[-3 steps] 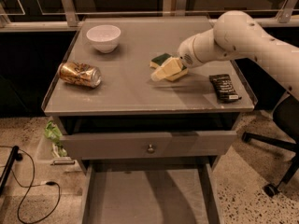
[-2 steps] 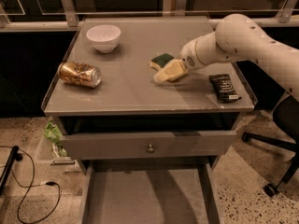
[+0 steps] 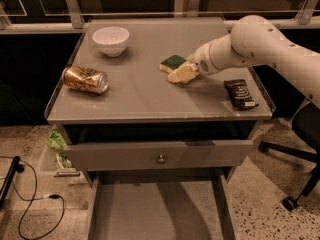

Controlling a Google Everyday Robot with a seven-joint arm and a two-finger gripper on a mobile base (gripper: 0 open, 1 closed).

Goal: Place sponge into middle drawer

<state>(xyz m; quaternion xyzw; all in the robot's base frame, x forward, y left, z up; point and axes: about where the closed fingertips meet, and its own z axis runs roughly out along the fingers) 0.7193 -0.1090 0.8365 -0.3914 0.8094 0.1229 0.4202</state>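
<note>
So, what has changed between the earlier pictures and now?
The claw has partly closed. The claw stays low over the tabletop, right beside the sponge; whether it touches it I cannot tell. The can, bowl and black wrapper lie where they were, and the middle drawer stays pulled out.

This looks like an office or lab test space. It has a speckled terrazzo floor (image 3: 270,209) at lower right, a black wheeled office-chair base (image 3: 295,184) at the right edge, loose black cables (image 3: 30,204) at lower left, and glass panels on metal posts (image 3: 72,6) along the top. The white arm's pincer (image 3: 184,74) is over the grey tabletop (image 3: 150,96), right of centre.
</note>
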